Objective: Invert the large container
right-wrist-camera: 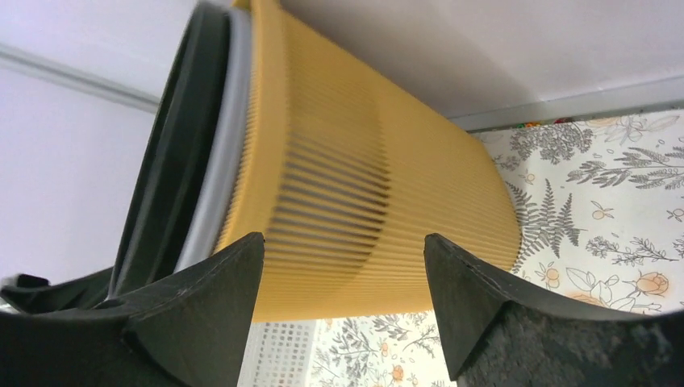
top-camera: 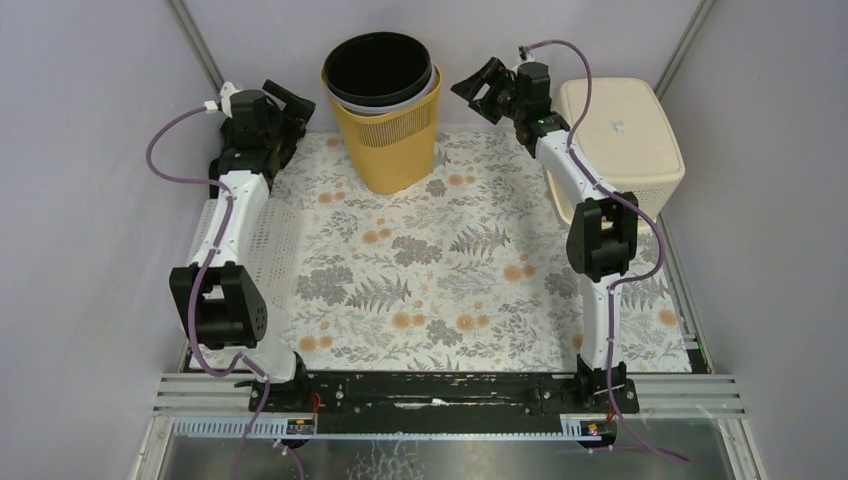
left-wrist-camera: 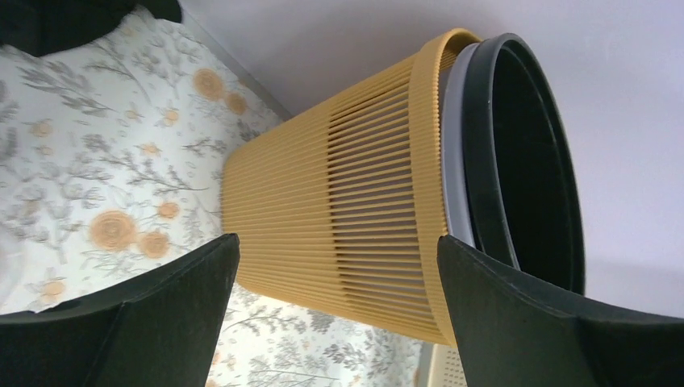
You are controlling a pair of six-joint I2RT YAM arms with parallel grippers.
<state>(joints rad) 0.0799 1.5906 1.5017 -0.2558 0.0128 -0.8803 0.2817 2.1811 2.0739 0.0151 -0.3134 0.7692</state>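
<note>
Yellow bin (top-camera: 390, 140) w/ black liner (top-camera: 378, 68) nested inside stands upright at 12 o'clock on counter (top-camera: 450, 270), L pincer (top-camera: 296, 108) at its 9, R pincer (top-camera: 478, 88) at its 3, both spread wide, neither touching.

- Far centre: tall yellow ribbed plastic bin (top-camera: 388, 140), upright, with a grey liner (top-camera: 432, 88) and a black inner bin (top-camera: 378, 68) nested in it. It stands close to the back wall (top-camera: 470, 25), leaving little room behind.
- Left flank: a narrow open gap to the left gripper (top-camera: 297, 112), jaws spread but narrower than the bin's side looks in the wrist view.
- Right flank: a like gap to the right gripper (top-camera: 470, 98), jaws also spread.
- Right far corner: overturned cream plastic basket (top-camera: 625, 130), beside the right arm.
- Left edge: white perforated plastic tray (top-camera: 270, 250), under the left arm.
- Middle and near: floral tablecloth (top-camera: 450, 270), unobstructed.
</note>
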